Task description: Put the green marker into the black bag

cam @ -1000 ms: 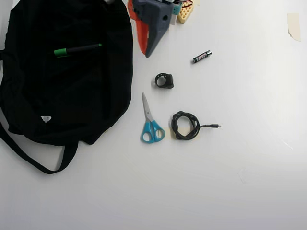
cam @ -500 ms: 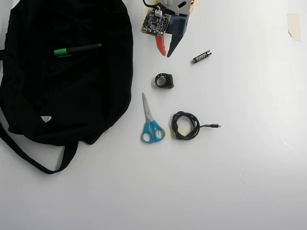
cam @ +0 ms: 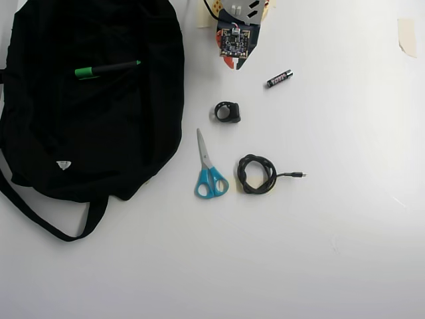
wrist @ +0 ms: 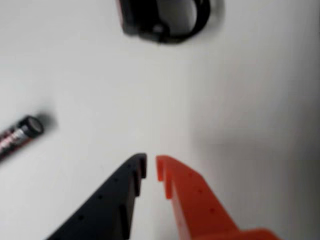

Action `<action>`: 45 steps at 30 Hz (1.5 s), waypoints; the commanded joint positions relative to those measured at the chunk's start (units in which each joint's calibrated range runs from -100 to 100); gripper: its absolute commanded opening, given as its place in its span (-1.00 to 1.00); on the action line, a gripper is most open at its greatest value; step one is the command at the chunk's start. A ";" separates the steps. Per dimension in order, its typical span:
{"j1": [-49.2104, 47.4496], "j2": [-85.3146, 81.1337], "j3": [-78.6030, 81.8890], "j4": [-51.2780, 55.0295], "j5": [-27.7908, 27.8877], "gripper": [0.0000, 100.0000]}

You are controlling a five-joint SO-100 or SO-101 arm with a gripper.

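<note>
Change since earlier frames: the arm has been drawn back toward the top edge of the overhead view and turned more upright, so that less of it is seen; nothing else on the table has been shifted.

Overhead view, gripper: seen almost end-on below a small circuit board, with the orange and dark tips close together; nothing is carried.
Overhead view, green marker: laid on the upper part of the black bag, green cap to the left, tip to the right; whether it is inside an opening or merely on top of the fabric cannot be told.
Overhead view, other items: a battery just right of the arm; a small black ring-shaped part below the arm; blue-handled scissors; a coiled black cable; all lie on the white table, apart from the bag.

Wrist view, gripper: black and orange jaws nearly closed, a thin gap left between the tips, nothing held between them; bare table lies beneath.
Wrist view, surroundings: the battery at the left edge; the ring-shaped part at the top, blurred; marker and bag out of frame.

Meaning for the task: the marker is judged delivered to the bag and let go, with the arm retreating; the task appears done or nearly so.
</note>
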 commanded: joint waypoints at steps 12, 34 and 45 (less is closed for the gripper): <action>-4.47 -24.58 20.05 -0.35 0.01 -0.95; -8.13 -28.73 23.73 2.49 0.01 -0.96; -8.13 -28.64 23.73 2.49 0.01 -0.96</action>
